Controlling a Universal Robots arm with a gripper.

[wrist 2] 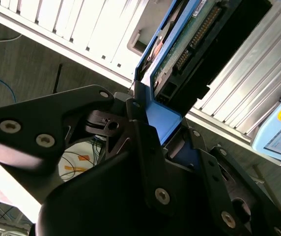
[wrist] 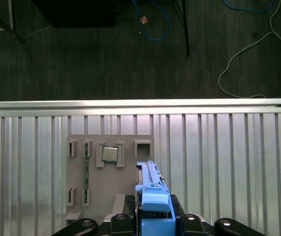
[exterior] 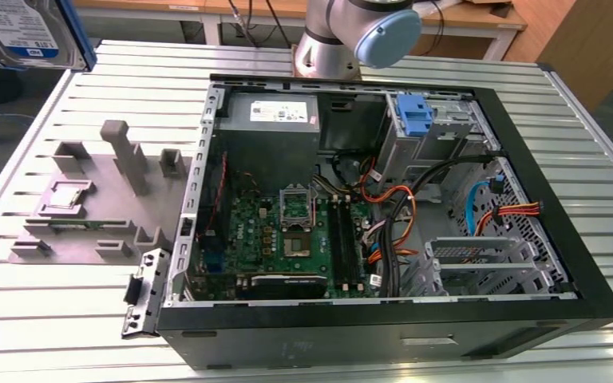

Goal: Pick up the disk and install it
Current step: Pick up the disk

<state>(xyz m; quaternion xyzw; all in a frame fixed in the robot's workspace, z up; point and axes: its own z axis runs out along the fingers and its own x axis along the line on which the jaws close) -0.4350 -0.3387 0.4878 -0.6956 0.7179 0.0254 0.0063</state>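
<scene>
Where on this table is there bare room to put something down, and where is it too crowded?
Bare table slats lie at the exterior view's lower left, bordered by the grey fixture and the computer case; another strip runs along the case at the exterior view's right. Inside the case it is crowded with cables and boards.

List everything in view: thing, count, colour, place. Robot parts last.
disk: one, silver with blue bracket, held aloft at the exterior view's top left
computer case: one, black, open, on the table
power supply: one, grey, inside the case
latch piece: one, blue, inside the case
motherboard: one, green, inside the case
fixture plate: one, grey, on the table, exterior view's left of the case
processor chip: one, silver, on the fixture plate
table: one, silver, slatted
arm: one, grey with blue cap, beyond the case
tool: one, black, shut on the disk
</scene>
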